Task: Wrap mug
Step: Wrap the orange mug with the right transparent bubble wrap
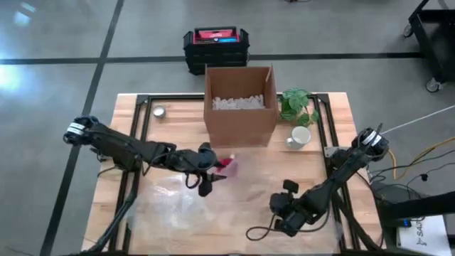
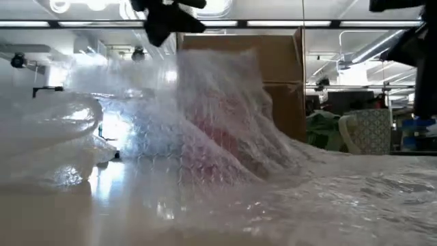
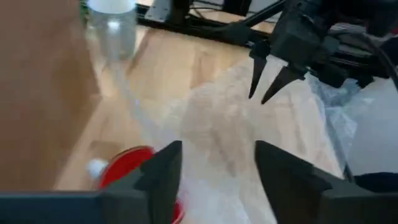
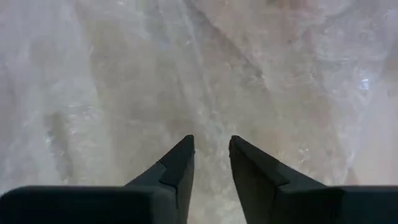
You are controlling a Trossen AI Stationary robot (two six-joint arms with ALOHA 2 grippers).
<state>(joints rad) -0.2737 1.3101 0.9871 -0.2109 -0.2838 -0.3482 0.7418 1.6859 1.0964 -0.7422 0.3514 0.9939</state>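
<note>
A cardboard box [image 1: 239, 103] stands mid-table — green plant [image 1: 296, 105] and white mug [image 1: 300, 136] beside it.

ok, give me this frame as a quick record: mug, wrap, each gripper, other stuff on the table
mug: red mug near the table's middle, in front of the cardboard box, partly under wrap
wrap: bubble wrap spread over the table's front half, one edge lifted over the mug
left gripper: open, beside the mug
right gripper: open, low over the wrap, holding nothing
other: white mug and plant right of the box; small tin near the far left corner
</note>
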